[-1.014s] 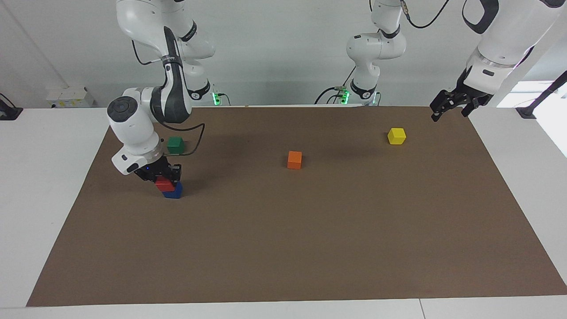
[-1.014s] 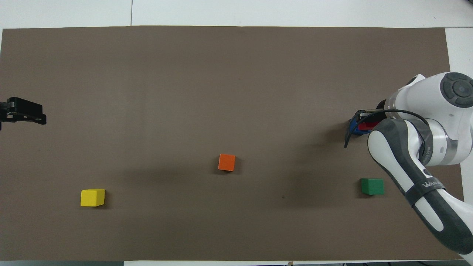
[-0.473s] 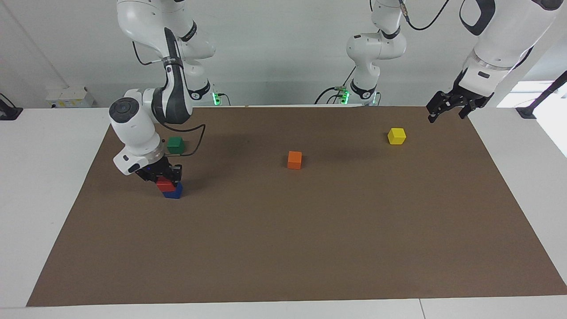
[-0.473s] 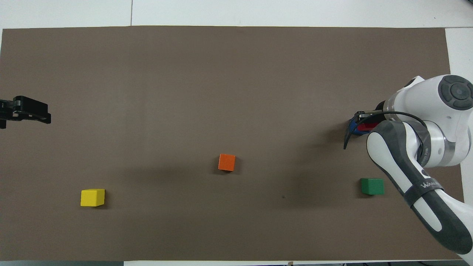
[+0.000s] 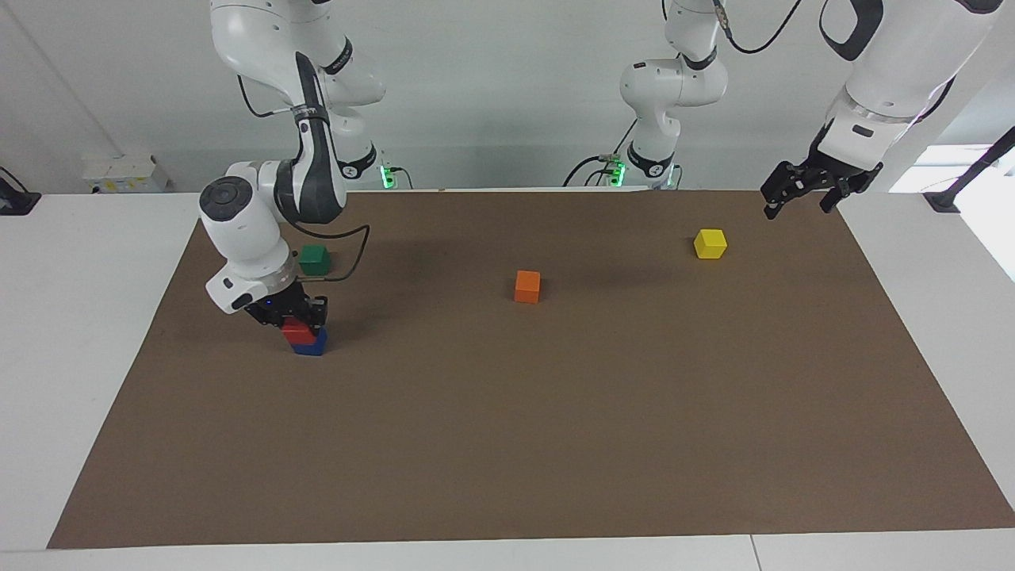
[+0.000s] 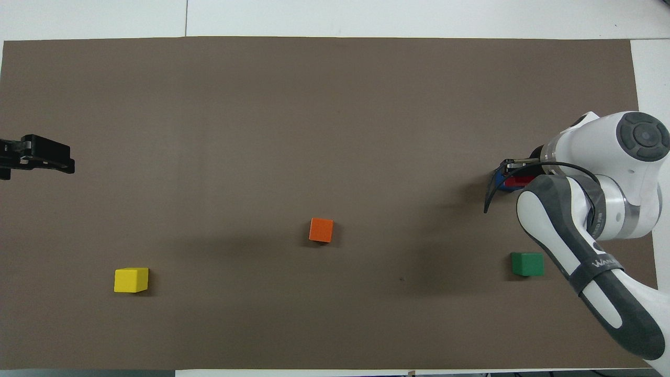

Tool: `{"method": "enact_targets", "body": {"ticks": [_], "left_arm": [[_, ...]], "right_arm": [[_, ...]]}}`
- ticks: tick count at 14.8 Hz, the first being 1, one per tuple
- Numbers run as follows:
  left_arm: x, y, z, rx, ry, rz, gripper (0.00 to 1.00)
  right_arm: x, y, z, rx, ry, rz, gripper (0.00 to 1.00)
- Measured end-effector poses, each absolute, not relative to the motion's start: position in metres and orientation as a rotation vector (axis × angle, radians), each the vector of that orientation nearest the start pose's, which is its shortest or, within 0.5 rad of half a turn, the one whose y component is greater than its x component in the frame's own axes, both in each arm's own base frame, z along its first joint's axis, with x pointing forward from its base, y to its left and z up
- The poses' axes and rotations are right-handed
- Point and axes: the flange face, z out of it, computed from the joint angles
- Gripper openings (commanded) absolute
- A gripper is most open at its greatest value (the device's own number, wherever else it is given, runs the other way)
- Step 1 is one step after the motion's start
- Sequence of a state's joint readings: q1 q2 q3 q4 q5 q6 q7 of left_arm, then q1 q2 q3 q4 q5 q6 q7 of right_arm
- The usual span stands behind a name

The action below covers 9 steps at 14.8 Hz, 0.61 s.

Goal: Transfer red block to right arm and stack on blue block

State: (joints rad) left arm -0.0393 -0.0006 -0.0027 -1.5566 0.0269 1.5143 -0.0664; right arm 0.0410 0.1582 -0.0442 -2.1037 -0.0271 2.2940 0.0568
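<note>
We see the small glossy bright-red cube (image 5: 296, 331) sitting on top of the small glossy dark-blue cube (image 5: 310, 343), at the right arm's end of the brown mat (image 5: 555, 412). The right arm's black two-finger gripper (image 5: 295, 320) is down on that stack, its fingers clamped on the red cube from either side. From above, only slivers of the red cube (image 6: 517, 180) and the blue cube (image 6: 502, 183) show past the arm's wrist.

The white jointed right arm (image 5: 246, 246) bends down steeply from its base, the forearm folded over the mat and the wrist tilted toward the stack. A small dark-green cube (image 5: 314, 259) lies nearer to the robots than the stack, close by the arm.

The left arm's black gripper (image 5: 801, 190) hangs in the air over the mat's edge at the left arm's end, fingers spread apart and holding nothing; that arm waits. A small yellow cube (image 5: 710, 243) lies near it on the mat, and a small orange cube (image 5: 527, 286) lies about mid-mat.
</note>
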Motion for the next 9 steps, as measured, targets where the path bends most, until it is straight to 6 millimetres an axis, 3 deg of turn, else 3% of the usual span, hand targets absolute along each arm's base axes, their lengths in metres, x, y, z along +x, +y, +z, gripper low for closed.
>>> {"method": "enact_targets", "body": {"ticks": [6,9], "left_arm": [[0.548,-0.021,0.627,-3.112,-0.038,0.062,1.00],[0.548,-0.021,0.627,-3.112,-0.038,0.062,1.00]], "right_arm": [[0.573,-0.002,0.353,-3.167,0.068,-0.065,1.00],[0.582,-0.001,0.382,-3.169,0.068,-0.028,1.00]]}}
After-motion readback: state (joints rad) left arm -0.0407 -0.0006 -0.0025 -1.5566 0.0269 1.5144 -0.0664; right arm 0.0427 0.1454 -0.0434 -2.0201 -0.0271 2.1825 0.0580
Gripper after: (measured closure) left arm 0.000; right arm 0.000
